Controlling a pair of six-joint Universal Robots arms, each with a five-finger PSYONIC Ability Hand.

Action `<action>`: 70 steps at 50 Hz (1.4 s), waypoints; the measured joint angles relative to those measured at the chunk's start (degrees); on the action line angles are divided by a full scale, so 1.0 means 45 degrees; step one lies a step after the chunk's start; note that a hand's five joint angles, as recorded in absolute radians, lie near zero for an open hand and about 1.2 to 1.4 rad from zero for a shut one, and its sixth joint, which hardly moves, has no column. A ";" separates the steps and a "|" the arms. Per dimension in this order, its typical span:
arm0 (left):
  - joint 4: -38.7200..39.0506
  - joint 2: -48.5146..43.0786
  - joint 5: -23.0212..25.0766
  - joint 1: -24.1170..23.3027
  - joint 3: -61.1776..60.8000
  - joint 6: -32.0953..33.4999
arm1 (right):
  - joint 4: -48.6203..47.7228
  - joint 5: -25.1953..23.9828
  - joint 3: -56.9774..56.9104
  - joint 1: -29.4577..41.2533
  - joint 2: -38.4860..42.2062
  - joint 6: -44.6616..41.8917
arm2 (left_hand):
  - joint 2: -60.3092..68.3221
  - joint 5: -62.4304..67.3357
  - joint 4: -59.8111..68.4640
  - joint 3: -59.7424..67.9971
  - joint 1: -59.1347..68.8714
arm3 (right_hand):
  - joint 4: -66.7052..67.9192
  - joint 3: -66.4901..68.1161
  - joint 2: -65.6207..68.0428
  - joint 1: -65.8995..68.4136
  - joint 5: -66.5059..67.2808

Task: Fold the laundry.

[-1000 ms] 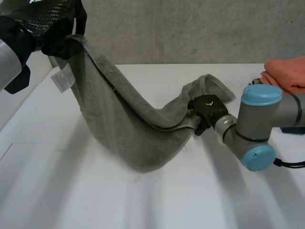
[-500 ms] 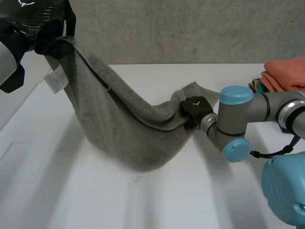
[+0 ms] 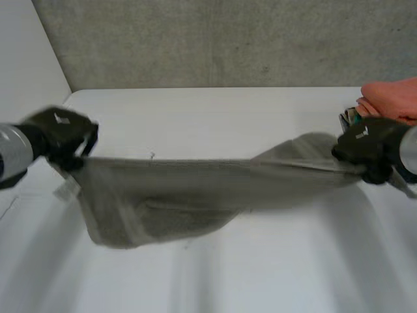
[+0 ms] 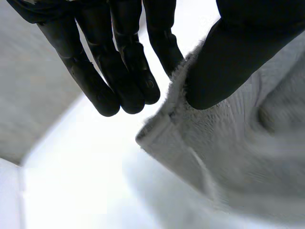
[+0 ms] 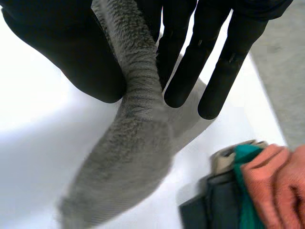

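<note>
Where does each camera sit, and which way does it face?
Head view: behind the arms, looking down at the table; left hand and right hand stretch the grey towel.
Left wrist view: on the left wrist, along the palm; its fingers pinch the towel near a corner.
Right wrist view: likewise on the right; folded pile beside.
All share the towel.

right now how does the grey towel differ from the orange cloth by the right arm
Colour: the grey towel is grey, the orange cloth orange. Hold: the grey towel is pinched at one end by the left robot hand and at the other by the right robot hand; the orange cloth is untouched. Pose: the grey towel is stretched out and sagging; the orange cloth sits bunched atop a pile. Both are soft fabric.
</note>
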 measured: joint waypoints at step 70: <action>1.1070 -0.3914 -0.1299 -0.0136 -0.0379 -0.2476 | -0.9903 0.0867 -0.1201 0.0997 0.6255 0.8858 | 0.0010 0.0000 0.0004 0.0013 0.0000 | -0.5245 -0.5052 -0.5080 -0.4344 -0.5120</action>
